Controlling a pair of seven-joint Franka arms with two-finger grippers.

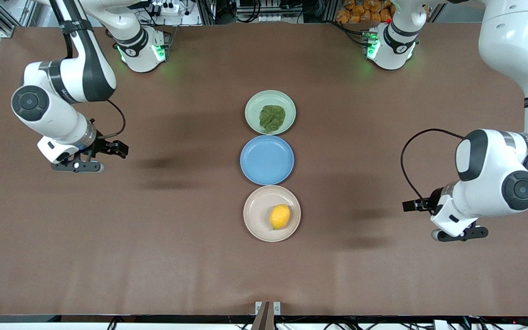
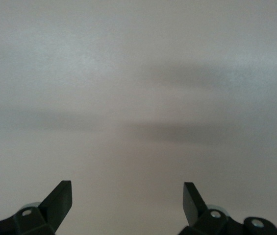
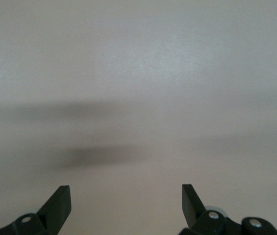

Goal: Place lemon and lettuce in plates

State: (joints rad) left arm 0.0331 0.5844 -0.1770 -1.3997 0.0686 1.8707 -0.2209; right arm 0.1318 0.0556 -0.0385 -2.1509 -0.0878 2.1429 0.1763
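The dark green lettuce lies in the pale mint plate, the plate farthest from the front camera. The yellow lemon lies in the beige plate, the nearest one. My right gripper hangs over bare table toward the right arm's end, far from the plates. It is open and empty in its wrist view. My left gripper hangs over bare table toward the left arm's end. It is also open and empty in its wrist view. Both wrist views show only table.
An empty blue plate sits between the mint and beige plates; the three form a row down the middle of the brown table. The arm bases stand along the table's edge farthest from the front camera.
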